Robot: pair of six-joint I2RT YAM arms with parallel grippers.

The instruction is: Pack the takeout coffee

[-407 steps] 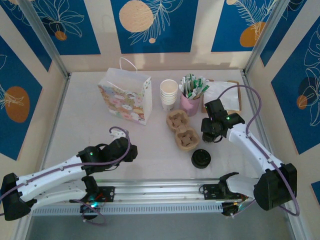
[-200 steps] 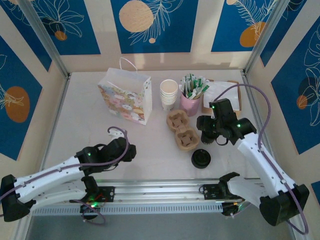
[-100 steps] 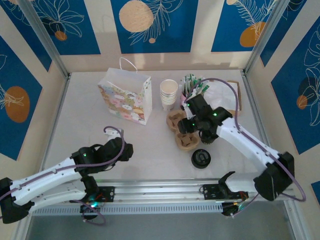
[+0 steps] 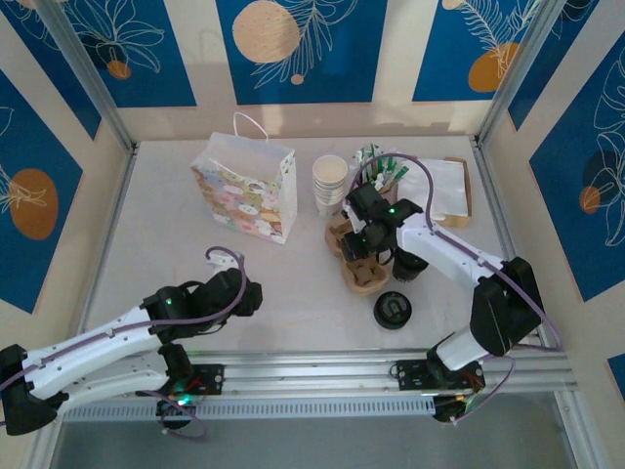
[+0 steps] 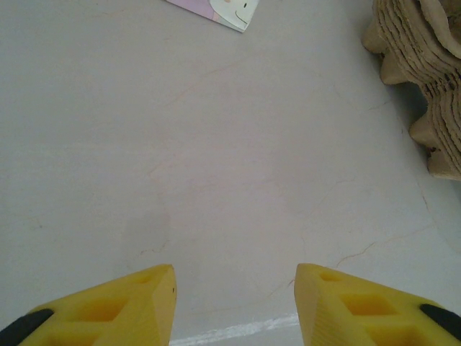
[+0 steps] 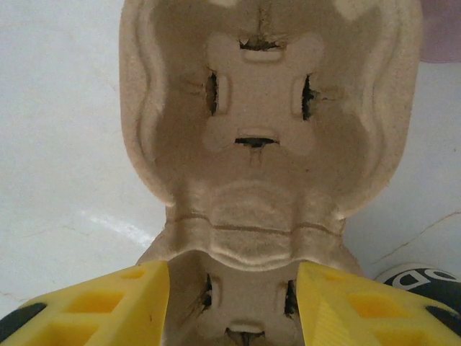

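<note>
Yellow fingers of the left gripper (image 5: 234, 288) are hanging spread over bare table (image 5: 216, 144), nothing between them, well apart from the patterned paper bag (image 4: 244, 191). The bag is standing unsteadied; my guess is it could be tipping if loaded one-handed. Right gripper (image 6: 234, 288) is straddling the pulp cup carrier (image 6: 263, 108), fingers apart; cannot tell whether they are pinching it. Nested layers may be lifting together, or the thin wall slipping. Carrier is lying mid-table, right of the bag: beige, fibrous, two wells, slotted bases.
</note>
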